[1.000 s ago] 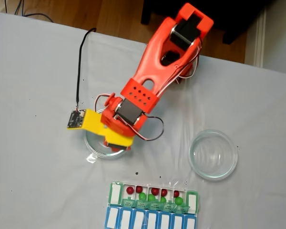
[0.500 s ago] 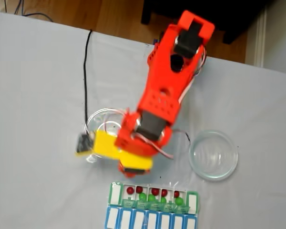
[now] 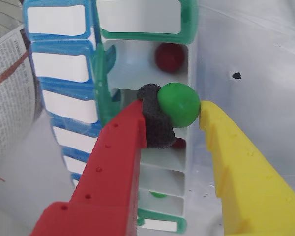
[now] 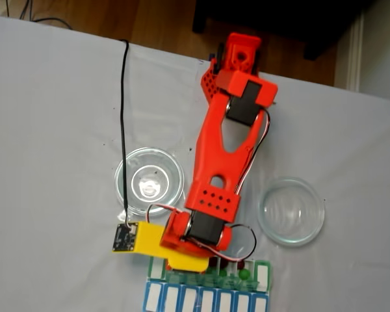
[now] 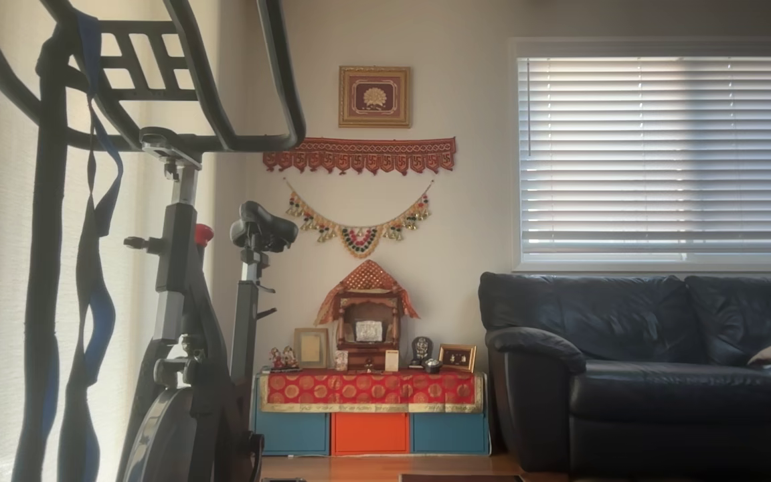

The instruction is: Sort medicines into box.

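In the wrist view my gripper (image 3: 173,105) is shut on a glossy green medicine (image 3: 179,104), pinched between the black foam pad (image 3: 155,123) of the red finger and the yellow finger (image 3: 236,157). It hangs just above the white compartments of the box (image 3: 105,73), whose green lids stand up beside the blue row. A red medicine (image 3: 169,56) lies in the compartment beyond. Another red one (image 3: 180,143) and a green one (image 3: 159,194) show partly under the fingers. In the fixed view the gripper (image 4: 188,261) covers the left part of the box (image 4: 262,275).
Two round clear glass dishes rest on the grey cloth, one left of the arm (image 4: 149,181) and one right of it (image 4: 291,210). A black cable (image 4: 122,117) runs to the wrist camera. Printed paper (image 3: 5,88) lies past the box's blue row.
The arm has swung from over the left dish down the fixed view and now reaches over the box's left end. That dish is uncovered again.
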Robot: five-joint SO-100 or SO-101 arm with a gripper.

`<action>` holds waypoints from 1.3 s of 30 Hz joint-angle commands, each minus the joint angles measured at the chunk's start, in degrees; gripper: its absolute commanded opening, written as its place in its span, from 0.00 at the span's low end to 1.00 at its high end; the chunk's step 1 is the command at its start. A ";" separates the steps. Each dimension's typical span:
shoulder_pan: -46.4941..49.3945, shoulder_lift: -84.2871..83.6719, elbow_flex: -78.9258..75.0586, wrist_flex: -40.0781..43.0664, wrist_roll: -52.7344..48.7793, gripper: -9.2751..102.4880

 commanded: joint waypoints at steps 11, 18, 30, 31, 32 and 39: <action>3.08 -5.80 -20.74 8.09 -2.46 0.09; 1.76 -5.19 -18.90 8.09 -3.08 0.09; 5.45 -2.11 -17.58 13.97 -2.29 0.09; 5.36 -1.58 -16.35 12.83 -2.81 0.09; 5.10 -1.32 -15.21 11.87 -3.60 0.09; 2.64 -1.23 -11.34 9.05 -10.37 0.09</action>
